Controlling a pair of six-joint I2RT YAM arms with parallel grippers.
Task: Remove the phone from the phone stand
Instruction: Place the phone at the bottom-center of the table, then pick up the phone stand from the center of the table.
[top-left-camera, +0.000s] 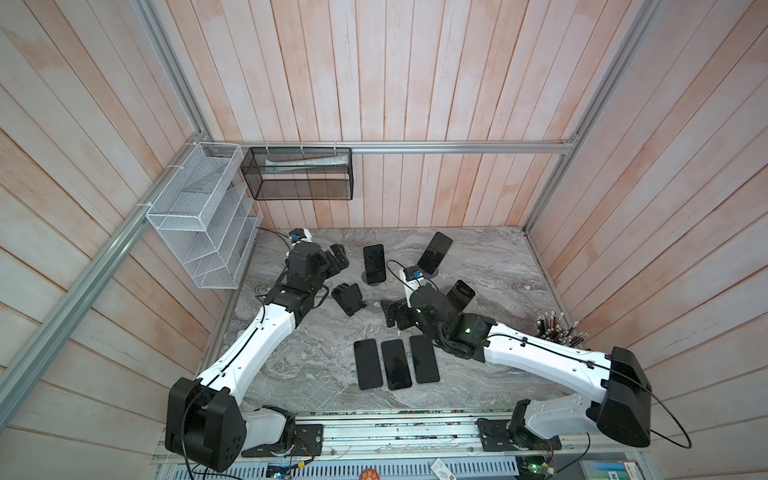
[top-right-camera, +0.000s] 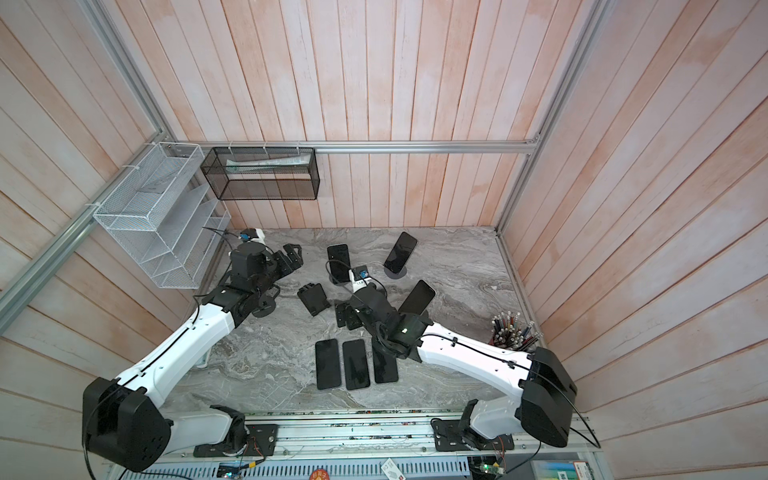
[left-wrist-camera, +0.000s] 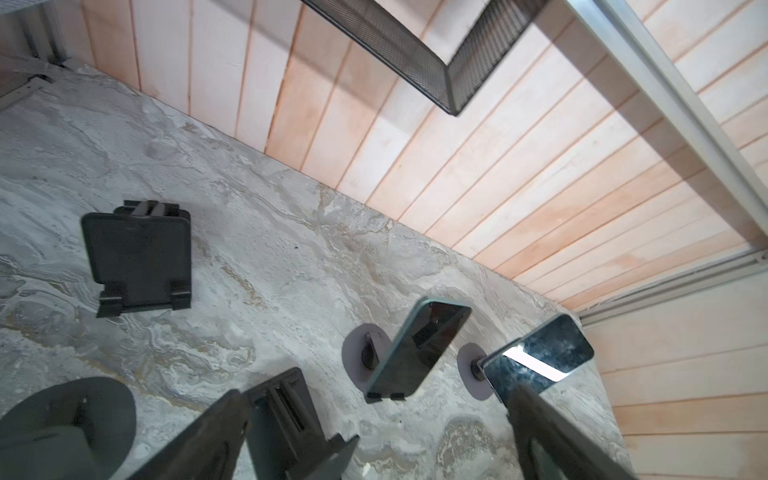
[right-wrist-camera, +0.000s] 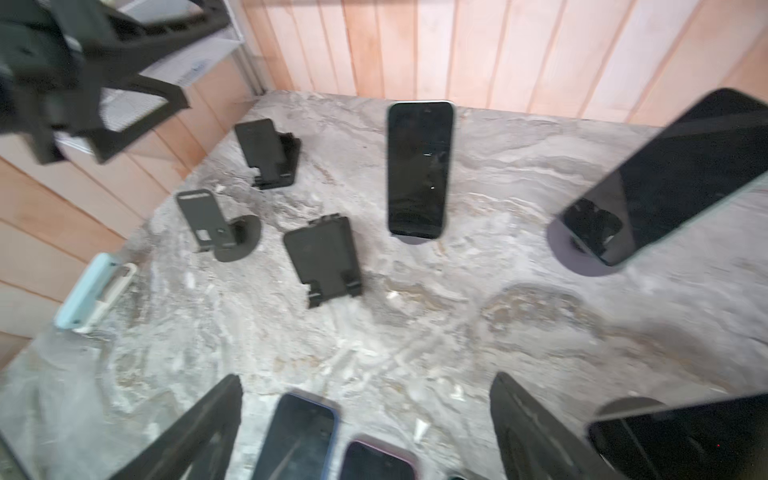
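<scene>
Three phones are still sitting on stands toward the back of the table (top-left-camera: 498, 266); three more are lying flat near the front edge. Right gripper (right-wrist-camera: 365, 432) is hanging spread wide and empty, as is the left gripper (left-wrist-camera: 374, 436). Nearest target looks like the phone (top-left-camera: 460, 293) beside the right wrist: I'd pinch its long edges and lift along the cradle's tilt, not sideways. Right wrist view is showing empty stands (right-wrist-camera: 324, 257); top views are hiding some behind the arms
</scene>
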